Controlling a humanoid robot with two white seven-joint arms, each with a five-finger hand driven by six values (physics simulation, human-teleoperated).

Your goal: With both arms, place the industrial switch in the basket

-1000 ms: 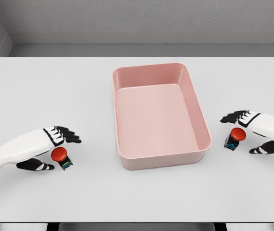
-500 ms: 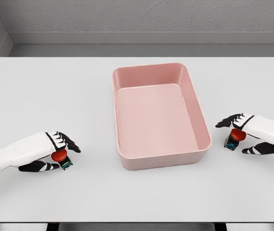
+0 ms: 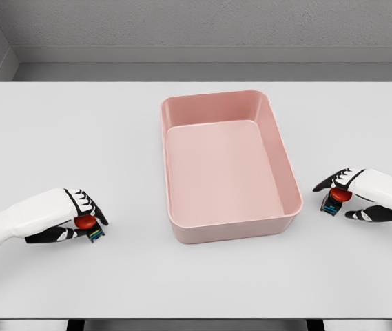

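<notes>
The white counter (image 3: 58, 124) carries a pink basket (image 3: 289, 169) at its middle, empty. Near the front-left corner the left hand (image 3: 78, 217) curls around a red-capped switch (image 3: 89, 224); by the right edge the right hand (image 3: 351, 196) curls around a second switch (image 3: 335, 200). Both switches sit on the counter. The grips look shallow, over the rounded caps, so a switch may slip or tip when lifted, or clip the basket's rim.
</notes>
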